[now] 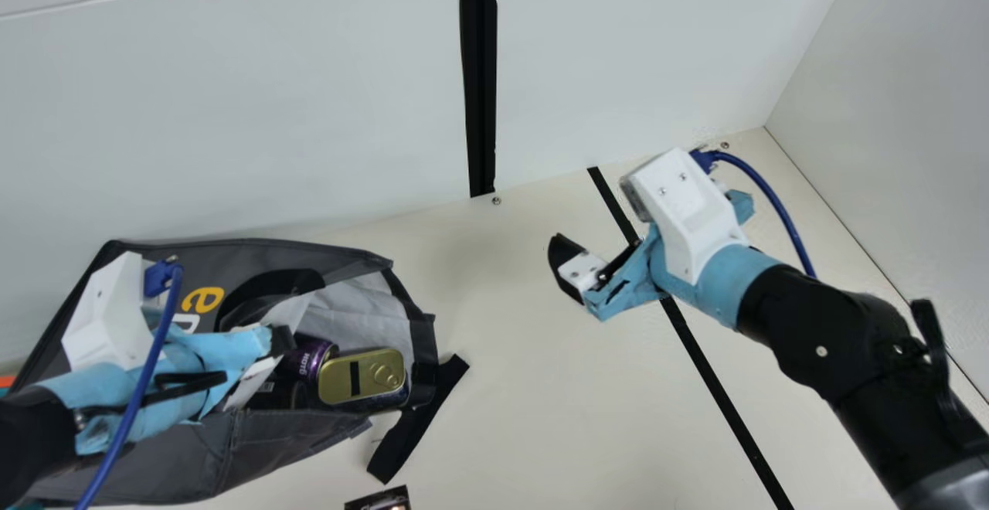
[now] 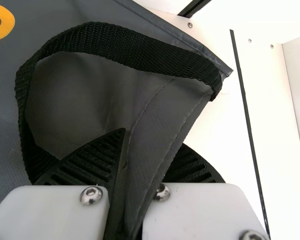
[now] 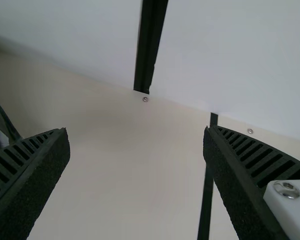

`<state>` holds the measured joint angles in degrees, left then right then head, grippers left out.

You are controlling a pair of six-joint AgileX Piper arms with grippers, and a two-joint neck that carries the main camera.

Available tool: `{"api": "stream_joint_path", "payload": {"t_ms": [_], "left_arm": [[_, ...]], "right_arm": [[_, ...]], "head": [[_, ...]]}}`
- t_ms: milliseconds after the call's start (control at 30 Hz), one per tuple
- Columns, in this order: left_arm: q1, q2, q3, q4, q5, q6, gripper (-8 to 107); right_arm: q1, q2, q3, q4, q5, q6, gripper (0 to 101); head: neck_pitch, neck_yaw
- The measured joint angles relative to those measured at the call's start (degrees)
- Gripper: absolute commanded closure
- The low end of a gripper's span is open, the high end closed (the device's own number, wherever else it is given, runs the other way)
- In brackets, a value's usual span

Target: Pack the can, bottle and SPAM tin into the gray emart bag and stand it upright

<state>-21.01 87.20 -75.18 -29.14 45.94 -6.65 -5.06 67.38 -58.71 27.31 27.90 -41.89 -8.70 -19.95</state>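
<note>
Your left tool pinches an edge of the gray emart bag. The can and, beside it, the SPAM tin sit in the bag's mouth, near this tool. Your right tool, fingers spread, is well apart, above the table.

Your left gripper: fingers pinched together, tabletop's left side. Your right gripper: fingers spread wide, angled inward from the right.

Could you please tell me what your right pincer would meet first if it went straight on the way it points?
Probably the cream tabletop, ahead of the right black ribbed pincer, with the upright white panel beyond, though depth is unclear.
</note>
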Motion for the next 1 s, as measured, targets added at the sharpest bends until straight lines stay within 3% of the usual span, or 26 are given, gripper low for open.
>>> {"api": "stream_joint_path", "payload": {"t_ms": [1000], "left_arm": [[0.0, 0.0, 0.0, 0.0, 0.0, 0.0, 107]], "right_arm": [[-17.0, -13.9, -2.8, -8.0, 15.8, 3.6, 6]], "head": [[0.0, 0.1]]}}
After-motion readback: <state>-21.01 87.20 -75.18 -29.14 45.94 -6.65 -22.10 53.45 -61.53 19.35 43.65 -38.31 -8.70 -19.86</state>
